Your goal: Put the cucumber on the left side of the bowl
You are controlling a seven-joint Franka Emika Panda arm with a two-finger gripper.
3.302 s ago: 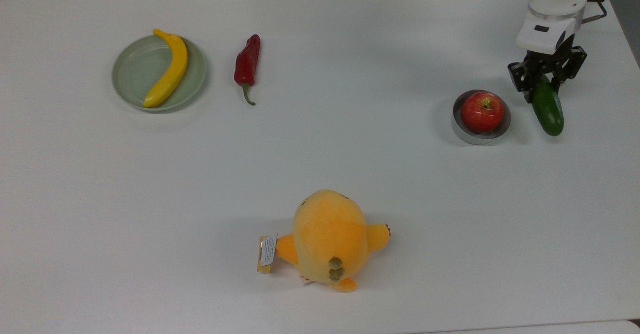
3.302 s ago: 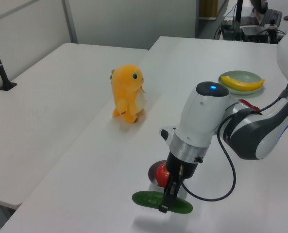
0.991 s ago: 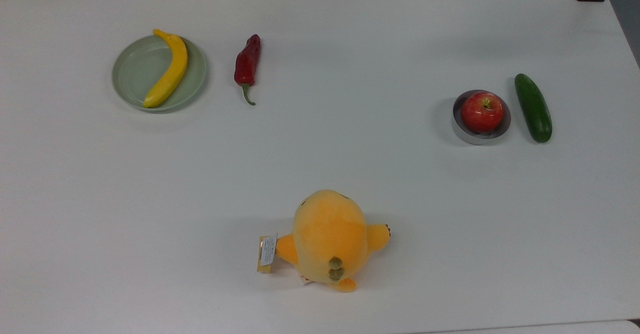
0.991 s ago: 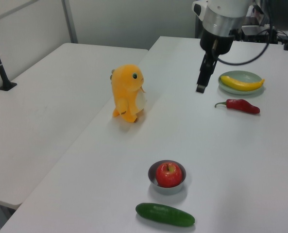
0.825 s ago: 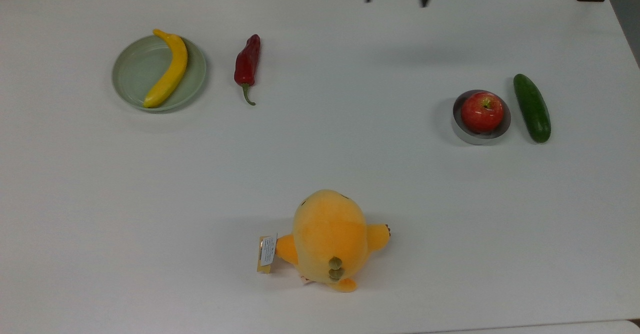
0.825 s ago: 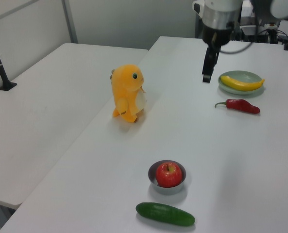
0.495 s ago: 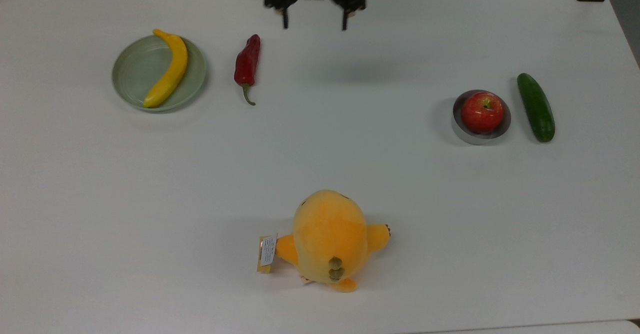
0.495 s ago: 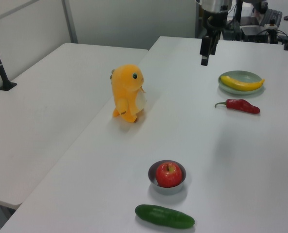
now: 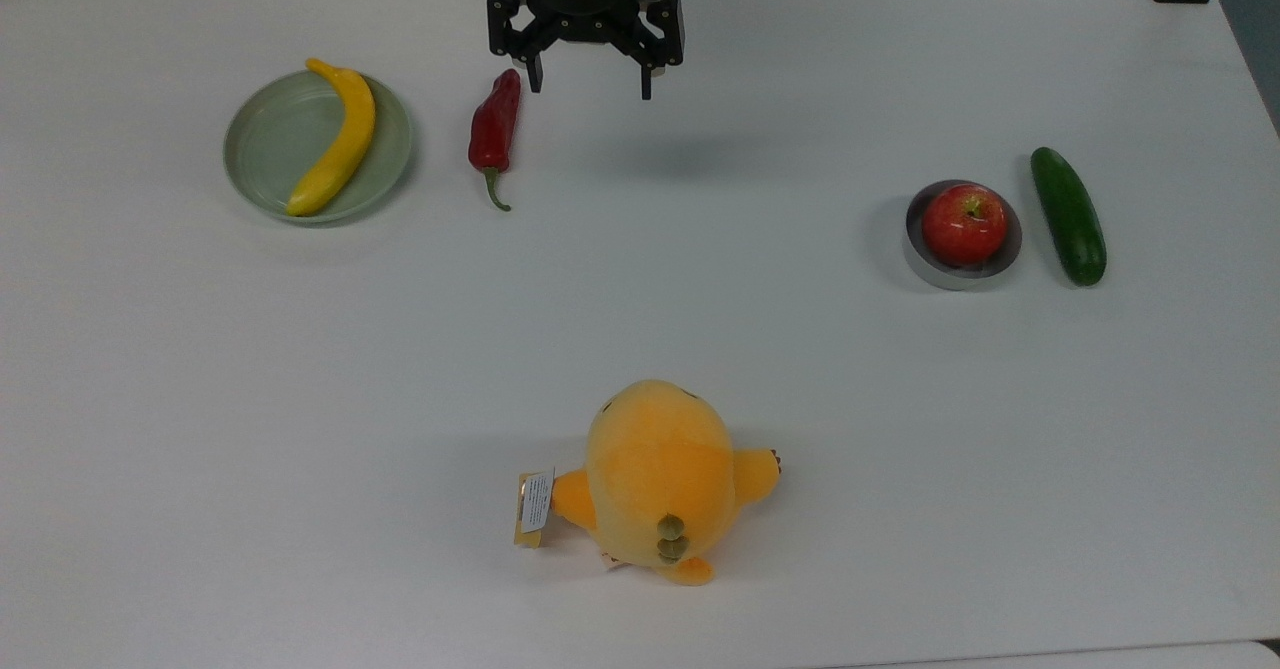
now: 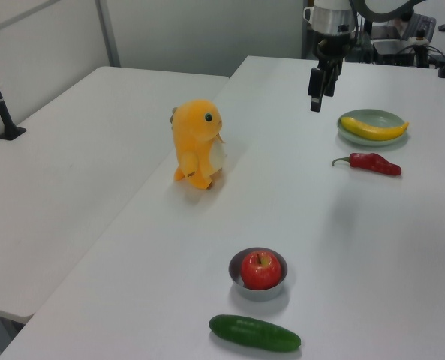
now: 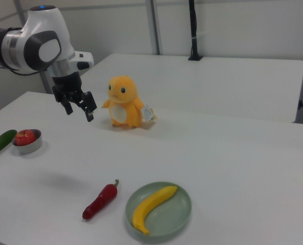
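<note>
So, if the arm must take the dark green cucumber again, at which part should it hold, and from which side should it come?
Probably the middle of the dark green, smooth cucumber, coming from straight above. It lies flat on the white table, apart from the small grey metal bowl, so the open tool should close across its narrow width, with one finger going into the gap beside the bowl.

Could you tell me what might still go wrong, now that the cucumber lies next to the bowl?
The cucumber is round and lies free on the table, a narrow gap from the bowl, so it might roll against the bowl or away. The open gripper hangs well above the table; a low move might knock the red chili pepper.
</note>
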